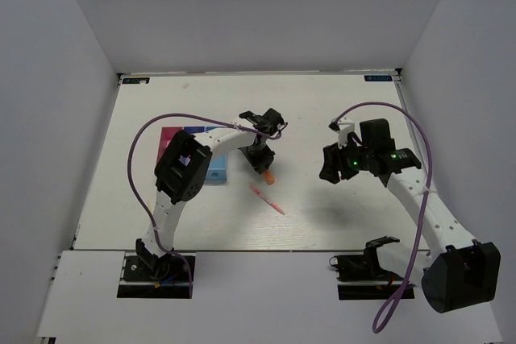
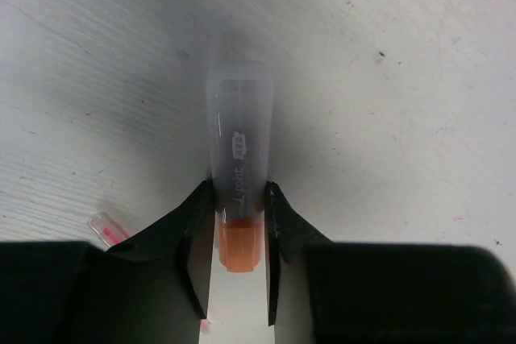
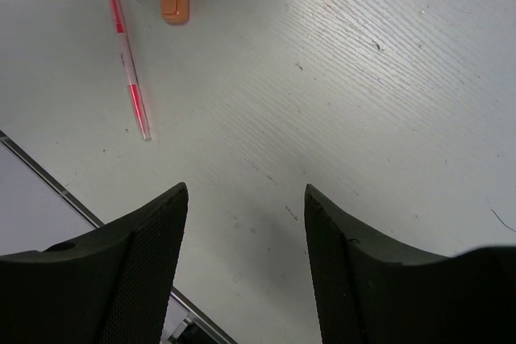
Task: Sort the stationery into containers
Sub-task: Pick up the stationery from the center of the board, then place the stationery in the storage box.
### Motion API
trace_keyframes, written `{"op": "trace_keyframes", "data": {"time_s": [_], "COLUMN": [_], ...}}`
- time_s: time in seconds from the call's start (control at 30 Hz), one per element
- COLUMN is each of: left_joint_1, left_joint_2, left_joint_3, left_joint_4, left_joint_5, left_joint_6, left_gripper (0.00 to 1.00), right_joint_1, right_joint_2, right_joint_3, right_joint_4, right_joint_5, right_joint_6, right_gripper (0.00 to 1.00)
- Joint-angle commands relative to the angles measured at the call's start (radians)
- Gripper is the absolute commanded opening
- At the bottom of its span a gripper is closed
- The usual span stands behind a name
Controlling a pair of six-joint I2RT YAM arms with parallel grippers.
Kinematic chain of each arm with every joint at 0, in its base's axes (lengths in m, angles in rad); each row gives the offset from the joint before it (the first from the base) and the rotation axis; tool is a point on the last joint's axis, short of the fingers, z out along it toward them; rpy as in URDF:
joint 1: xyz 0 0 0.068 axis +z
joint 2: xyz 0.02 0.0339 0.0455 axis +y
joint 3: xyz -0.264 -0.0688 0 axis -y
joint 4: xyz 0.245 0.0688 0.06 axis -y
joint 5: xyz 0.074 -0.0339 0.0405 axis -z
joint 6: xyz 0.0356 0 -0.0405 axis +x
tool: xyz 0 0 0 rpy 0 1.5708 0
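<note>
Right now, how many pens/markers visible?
2. Grey-and-orange marker in the left hand; thin pink-red pen on the table beside it. The left arm partly covers the tray, so more may be hidden.

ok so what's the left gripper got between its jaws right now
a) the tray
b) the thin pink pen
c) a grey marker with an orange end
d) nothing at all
c: in the left wrist view the left gripper has the grey marker with the orange end pinched between its jaws, while the thin pink pen lies apart from it, untouched.
</note>
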Motion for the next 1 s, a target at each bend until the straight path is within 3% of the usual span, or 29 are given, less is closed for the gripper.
{"op": "trace_keyframes", "data": {"time_s": [0.0, 0.2, 0.3, 0.43, 0.53, 0.57, 0.6, 0.73, 0.77, 0.83, 0.9, 0.97], "left_joint_1": [-0.014, -0.016, -0.028, -0.034, -0.016, -0.008, 0.013, 0.097, 0.129, 0.201, 0.228, 0.283], "left_joint_2": [0.026, 0.033, 0.012, -0.108, -0.225, -0.283, -0.340, -0.476, -0.523, -0.542, -0.553, -0.543], "left_joint_3": [0.027, 0.078, 0.190, 0.215, 0.115, 0.065, 0.020, -0.101, -0.111, -0.132, -0.129, -0.126], "left_joint_4": [-0.060, -0.091, -0.152, -0.158, -0.111, -0.079, -0.072, -0.092, -0.098, -0.123, -0.143, -0.157], "left_joint_5": [0.002, 0.004, -0.045, -0.106, -0.109, -0.110, -0.116, -0.185, -0.198, -0.218, -0.246, -0.272], "left_joint_6": [0.027, 0.164, 0.267, 0.402, 0.486, 0.507, 0.552, 0.637, 0.686, 0.717, 0.786, 0.829], "left_gripper": [0.30, 0.01, 0.00, 0.00, 0.00, 0.00, 0.00, 0.00, 0.00, 0.00, 0.00, 0.03], "right_joint_1": [-0.008, -0.011, -0.018, -0.021, -0.024, -0.022, -0.024, -0.019, -0.022, -0.021, -0.021, -0.021], "right_joint_2": [-0.032, -0.039, -0.042, -0.044, -0.042, -0.042, -0.041, -0.035, -0.032, -0.021, -0.013, -0.007], "right_joint_3": [-0.004, -0.005, -0.008, -0.008, -0.011, -0.013, -0.017, -0.022, -0.022, -0.024, -0.022, -0.024], "right_joint_4": [0.019, 0.022, 0.025, 0.023, 0.025, 0.026, 0.025, 0.030, 0.031, 0.029, 0.022, 0.013], "right_joint_5": [-0.011, -0.015, -0.019, -0.024, -0.033, -0.034, -0.039, -0.047, -0.056, -0.077, -0.090, -0.102], "right_joint_6": [0.007, 0.007, 0.005, 0.007, 0.007, 0.002, 0.004, -0.002, -0.005, -0.018, -0.028, -0.031], "right_gripper": [0.63, 0.63, 0.63, 0.62, 0.38, 0.08, 0.00, 0.00, 0.20, 0.42, 0.51, 0.52]}}
